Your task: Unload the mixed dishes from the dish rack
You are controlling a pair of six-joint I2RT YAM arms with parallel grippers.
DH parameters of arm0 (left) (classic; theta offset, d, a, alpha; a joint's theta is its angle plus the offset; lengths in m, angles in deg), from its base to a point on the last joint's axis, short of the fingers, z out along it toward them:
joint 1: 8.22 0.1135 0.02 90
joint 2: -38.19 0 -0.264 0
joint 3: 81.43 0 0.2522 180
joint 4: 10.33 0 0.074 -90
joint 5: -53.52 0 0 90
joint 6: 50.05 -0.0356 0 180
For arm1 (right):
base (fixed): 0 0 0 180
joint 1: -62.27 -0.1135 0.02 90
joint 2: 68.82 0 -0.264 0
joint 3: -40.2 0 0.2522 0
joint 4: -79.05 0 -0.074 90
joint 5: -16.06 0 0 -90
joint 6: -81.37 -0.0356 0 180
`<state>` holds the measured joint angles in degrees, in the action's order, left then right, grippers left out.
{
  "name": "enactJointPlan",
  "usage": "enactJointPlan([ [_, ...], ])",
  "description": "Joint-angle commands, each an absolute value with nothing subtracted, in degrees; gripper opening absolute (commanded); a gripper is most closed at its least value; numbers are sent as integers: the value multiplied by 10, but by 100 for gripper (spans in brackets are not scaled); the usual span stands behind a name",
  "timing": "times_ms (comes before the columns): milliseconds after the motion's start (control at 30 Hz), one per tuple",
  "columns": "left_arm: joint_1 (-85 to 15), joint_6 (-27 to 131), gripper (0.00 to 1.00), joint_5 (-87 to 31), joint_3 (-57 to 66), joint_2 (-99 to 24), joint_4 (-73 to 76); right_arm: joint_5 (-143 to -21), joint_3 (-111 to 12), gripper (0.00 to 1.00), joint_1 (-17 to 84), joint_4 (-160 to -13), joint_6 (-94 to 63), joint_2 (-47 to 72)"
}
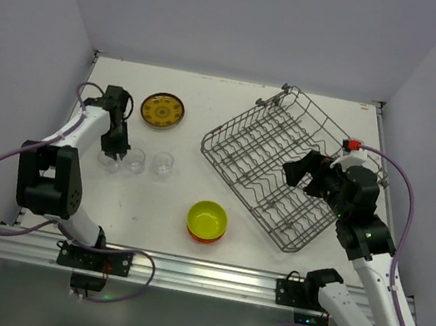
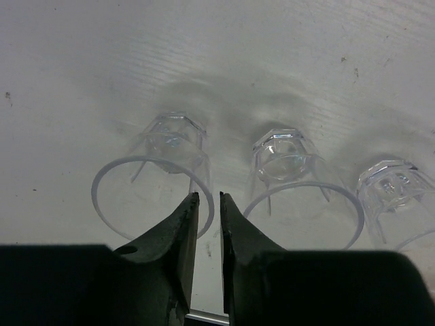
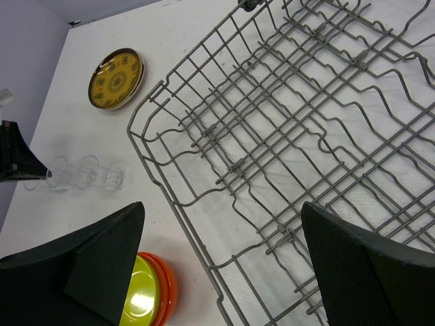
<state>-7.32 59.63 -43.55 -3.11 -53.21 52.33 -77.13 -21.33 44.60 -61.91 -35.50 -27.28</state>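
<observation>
The grey wire dish rack (image 1: 240, 192) lies at the right of the table with no dishes in it; it also fills the right wrist view (image 3: 272, 136). My right gripper (image 1: 302, 174) hovers over the rack, open and empty (image 3: 221, 204). The patterned plate (image 1: 162, 111) lies at the back left. A yellow-green bowl (image 1: 207, 217) sits stacked on orange (image 3: 165, 292). Three clear glasses (image 1: 136, 160) stand in a row. My left gripper (image 1: 116, 148) is at the leftmost glass (image 2: 170, 146), jaws a narrow gap apart (image 2: 207, 198) with its rim between them, untouched. The beige plates are under the patterned one.
The middle glass (image 2: 282, 156) and the right glass (image 2: 394, 187) stand close beside the leftmost one. The table's walls rise at the left, back and right. Purple cables loop from both arms at the near edge.
</observation>
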Motion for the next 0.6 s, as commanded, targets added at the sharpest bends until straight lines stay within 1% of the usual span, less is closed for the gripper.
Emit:
enactJointPlan([
  [0, -68, 579, 23, -425, -2, -530, 528, -779, -209, 99, 445, -633, -344, -279],
  [33, -69, 579, 30, -423, -1, -530, 528, -780, -209, 99, 445, -632, -344, -278],
  [133, -68, 580, 43, -426, 4, -519, 528, -781, -208, 99, 445, -635, -343, -276],
  [300, -68, 592, 54, -451, 16, -480, 529, -775, -208, 99, 446, -635, -342, -272],
  [333, -68, 596, 58, -456, 20, -459, 527, -772, -208, 99, 446, -635, -341, -270],
  [433, -69, 602, 64, -472, 24, -419, 519, -766, -208, 99, 446, -635, -340, -263],
  [567, -68, 609, 67, -466, 22, -362, 501, -742, -210, 99, 446, -635, -346, -256],
])
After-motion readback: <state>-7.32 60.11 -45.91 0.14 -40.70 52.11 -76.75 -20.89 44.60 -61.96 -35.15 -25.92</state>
